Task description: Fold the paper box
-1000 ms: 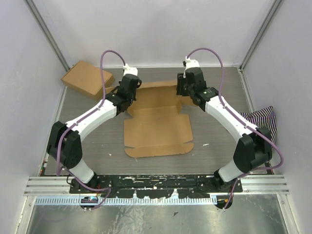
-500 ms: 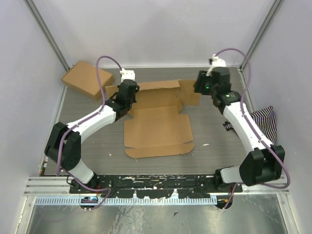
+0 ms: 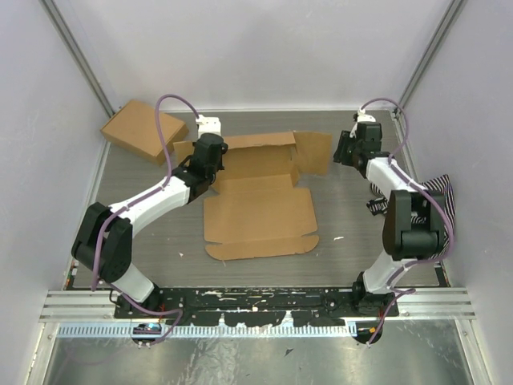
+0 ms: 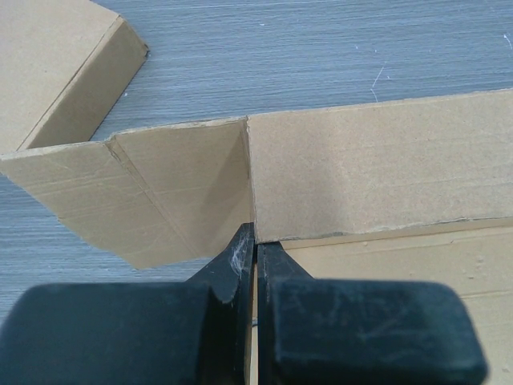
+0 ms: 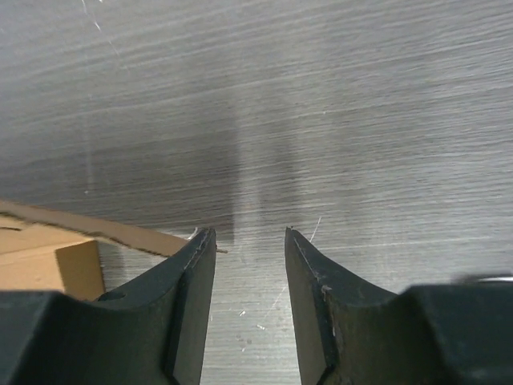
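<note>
The paper box (image 3: 256, 212) is a brown cardboard blank lying mid-table, with its rear wall raised and side flaps upright. My left gripper (image 3: 210, 152) is at the rear left corner. In the left wrist view the gripper (image 4: 256, 233) is shut on a thin cardboard edge where the rear wall (image 4: 377, 160) meets the left flap (image 4: 168, 184). My right gripper (image 3: 346, 148) is open and empty, just right of the right flap (image 3: 314, 151). In the right wrist view the gripper (image 5: 250, 233) hangs over bare table with the flap's edge (image 5: 48, 241) at its left.
A compact ready-made cardboard box (image 3: 143, 130) sits at the rear left corner and shows in the left wrist view (image 4: 56, 64). A striped cloth (image 3: 433, 196) lies at the right edge. White walls enclose the table on three sides.
My right arm has swung away from the box's rear right corner toward the right wall, and the right flap still stands upright. My left gripper has stayed on the rear left corner.
</note>
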Controlling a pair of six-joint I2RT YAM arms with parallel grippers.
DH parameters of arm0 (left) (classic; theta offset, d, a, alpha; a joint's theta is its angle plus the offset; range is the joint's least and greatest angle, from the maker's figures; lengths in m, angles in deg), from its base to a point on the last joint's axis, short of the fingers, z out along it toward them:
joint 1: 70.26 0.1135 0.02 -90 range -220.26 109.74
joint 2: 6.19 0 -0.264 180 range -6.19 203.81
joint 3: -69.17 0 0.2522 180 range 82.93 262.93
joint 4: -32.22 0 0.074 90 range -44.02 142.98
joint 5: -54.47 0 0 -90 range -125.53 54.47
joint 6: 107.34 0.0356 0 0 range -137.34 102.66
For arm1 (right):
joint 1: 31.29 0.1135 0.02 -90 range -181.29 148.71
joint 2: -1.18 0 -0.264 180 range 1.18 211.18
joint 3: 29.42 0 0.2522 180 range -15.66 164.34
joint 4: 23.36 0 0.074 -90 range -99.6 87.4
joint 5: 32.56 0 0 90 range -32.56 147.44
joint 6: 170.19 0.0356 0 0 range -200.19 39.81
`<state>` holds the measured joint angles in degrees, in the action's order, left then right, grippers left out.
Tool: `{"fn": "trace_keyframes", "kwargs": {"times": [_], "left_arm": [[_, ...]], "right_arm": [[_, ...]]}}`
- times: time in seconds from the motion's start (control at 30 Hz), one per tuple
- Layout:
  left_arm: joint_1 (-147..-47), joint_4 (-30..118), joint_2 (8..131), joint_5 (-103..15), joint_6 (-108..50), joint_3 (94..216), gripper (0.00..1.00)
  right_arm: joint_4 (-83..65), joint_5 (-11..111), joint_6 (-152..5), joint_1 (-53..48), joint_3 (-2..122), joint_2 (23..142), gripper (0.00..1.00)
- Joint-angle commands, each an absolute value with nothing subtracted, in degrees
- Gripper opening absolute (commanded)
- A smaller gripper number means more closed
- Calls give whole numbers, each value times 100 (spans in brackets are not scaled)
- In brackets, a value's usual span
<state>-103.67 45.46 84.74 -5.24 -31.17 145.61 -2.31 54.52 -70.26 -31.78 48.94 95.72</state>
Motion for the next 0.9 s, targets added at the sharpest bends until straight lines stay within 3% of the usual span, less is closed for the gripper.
{"fn": "trace_keyframes", "kwargs": {"times": [0.0,0.17,0.43,0.63,0.87], "left_arm": [[-10337,4595,8459,-538,-3122,14678,6],[-10338,4642,8445,-595,-3156,14685,6],[-10337,4880,8644,-603,-3201,14899,6],[-10334,5081,8688,-610,-3194,15044,6],[-10335,5151,8619,-689,-3228,15039,6]], "right_arm": [[-908,5172,-7353,-3260,5335,9885,45],[-1088,4732,-7304,-3487,5649,10275,44],[-1459,2401,-7495,-3528,5995,10922,43],[-1489,1123,-7620,-3578,5709,10705,42],[-1705,631,-7595,-3577,4827,10098,42]]}}
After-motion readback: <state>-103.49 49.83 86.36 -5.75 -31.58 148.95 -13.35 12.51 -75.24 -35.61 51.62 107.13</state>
